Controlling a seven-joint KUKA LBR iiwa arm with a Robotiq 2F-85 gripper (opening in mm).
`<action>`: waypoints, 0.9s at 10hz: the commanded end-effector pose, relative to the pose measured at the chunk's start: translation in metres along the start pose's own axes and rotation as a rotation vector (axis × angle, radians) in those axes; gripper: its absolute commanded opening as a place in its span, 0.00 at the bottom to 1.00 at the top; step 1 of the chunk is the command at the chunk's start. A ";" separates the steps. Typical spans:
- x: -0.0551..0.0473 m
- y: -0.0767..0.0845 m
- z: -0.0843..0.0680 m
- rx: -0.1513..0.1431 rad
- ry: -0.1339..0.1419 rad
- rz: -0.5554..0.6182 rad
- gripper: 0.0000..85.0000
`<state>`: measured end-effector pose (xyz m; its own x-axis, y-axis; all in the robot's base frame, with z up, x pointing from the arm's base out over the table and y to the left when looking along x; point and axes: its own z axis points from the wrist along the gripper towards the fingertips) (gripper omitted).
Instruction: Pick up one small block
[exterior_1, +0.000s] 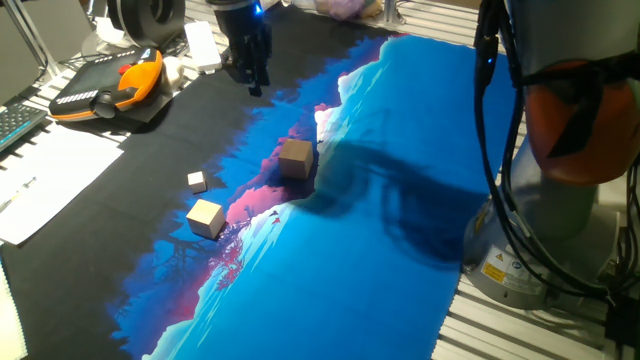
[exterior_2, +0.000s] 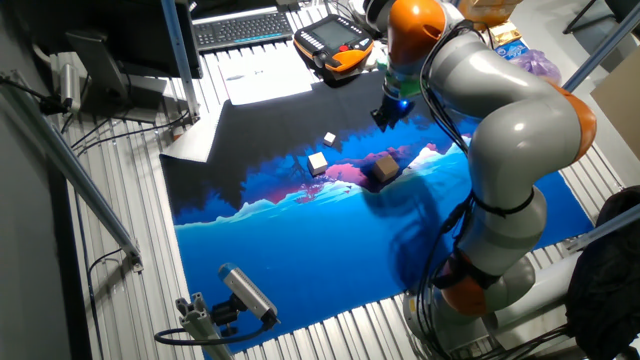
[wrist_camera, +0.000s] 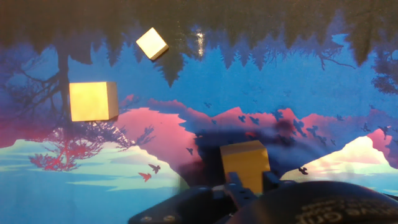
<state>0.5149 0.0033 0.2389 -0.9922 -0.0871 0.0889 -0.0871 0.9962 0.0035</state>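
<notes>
Hand view: gripper (exterior_1: 250, 80) fingers in view; small block (wrist_camera: 93, 101) fully visible.

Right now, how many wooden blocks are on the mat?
3. The tiny whitish cube sits on the black part; the pale tan block lies just beside it at the blue edge; the browner, larger block rests mid-mat, nearest the gripper. None appears hidden.

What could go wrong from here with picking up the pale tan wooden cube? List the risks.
1. The gripper hangs far from the mid-sized pale tan wooden cube; the larger, browner wooden cube lies nearer, so it might be grabbed or bumped instead.
2. The tiny whitish cube sits near the tan cube, apart from it; a finger could knock it.
3. The printed blue mat is busy and patchily lit, which may hinder aiming.
</notes>
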 end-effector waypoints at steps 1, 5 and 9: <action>0.000 0.000 0.000 -0.007 0.002 0.000 0.00; -0.013 0.015 -0.015 -0.023 0.052 0.094 0.00; -0.044 0.056 -0.005 -0.008 0.056 0.176 0.00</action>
<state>0.5539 0.0545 0.2395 -0.9852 0.0879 0.1470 0.0880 0.9961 -0.0058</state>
